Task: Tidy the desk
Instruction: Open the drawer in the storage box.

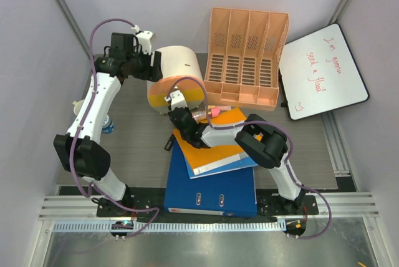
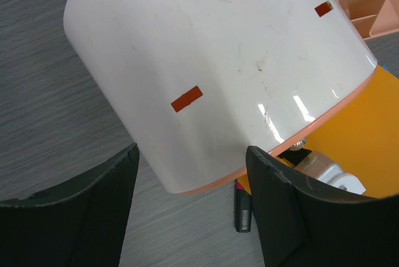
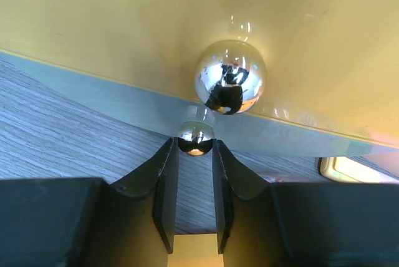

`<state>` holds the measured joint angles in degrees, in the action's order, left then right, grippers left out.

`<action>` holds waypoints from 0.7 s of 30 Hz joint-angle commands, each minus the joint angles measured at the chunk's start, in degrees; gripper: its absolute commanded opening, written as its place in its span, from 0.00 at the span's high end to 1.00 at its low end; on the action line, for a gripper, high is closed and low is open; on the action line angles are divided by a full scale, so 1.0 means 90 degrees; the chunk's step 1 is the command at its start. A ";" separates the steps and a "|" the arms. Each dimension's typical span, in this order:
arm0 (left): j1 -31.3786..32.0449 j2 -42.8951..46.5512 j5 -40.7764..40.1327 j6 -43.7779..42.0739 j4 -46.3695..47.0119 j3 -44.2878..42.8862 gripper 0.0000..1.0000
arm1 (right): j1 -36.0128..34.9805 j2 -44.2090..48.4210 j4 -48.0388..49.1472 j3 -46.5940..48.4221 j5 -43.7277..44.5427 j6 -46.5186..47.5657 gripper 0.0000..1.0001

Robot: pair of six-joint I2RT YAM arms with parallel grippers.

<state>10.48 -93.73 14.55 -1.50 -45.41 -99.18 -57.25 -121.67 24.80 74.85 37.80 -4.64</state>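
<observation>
The desk (image 1: 134, 139) is a dark grey wood-grain top. On it stands a white rounded drawer unit, with orange and yellow drawer fronts (image 1: 159, 92). My left gripper (image 1: 153, 67) stands open at the drawer unit's left side; in the left wrist view the drawer unit fills the space ahead of the gripper (image 2: 192, 155), whose jaws are wide apart. My right gripper (image 1: 177, 112) is at the drawer unit's front. Its fingertips (image 3: 165, 155) press a small chrome knob (image 3: 195, 137) from both sides, below a larger chrome knob (image 3: 230, 77).
An orange file rack (image 1: 246, 55) stands at the back, and a whiteboard (image 1: 324, 70) with red writing lies at the right. An orange folder (image 1: 218, 151) rests on a blue binder (image 1: 212, 192). A pink marker (image 1: 212, 113) and a black marker (image 2: 243, 211) lie near the drawer unit. A small bottle (image 1: 107, 123) stands at the left.
</observation>
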 commanded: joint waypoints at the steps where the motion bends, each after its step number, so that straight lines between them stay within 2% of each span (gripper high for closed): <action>1: -0.0032 0.0171 0.0063 0.0030 0.0124 -0.0074 0.30 | 0.0053 0.0295 0.0321 -0.0132 -0.0011 -0.0128 0.78; 12: -0.0032 0.0132 0.0132 0.0098 0.0114 -0.0152 0.30 | -0.0493 0.1076 0.0292 -0.1011 0.0087 -0.0294 0.79; 21: -0.0032 0.0132 0.0142 0.0137 0.0075 -0.0260 0.30 | -0.0874 0.1243 0.0067 -0.1197 0.0126 -0.0422 0.79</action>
<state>10.48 -93.73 14.79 -0.54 -45.47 -99.22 -63.48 -114.21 24.71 64.95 38.28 -6.57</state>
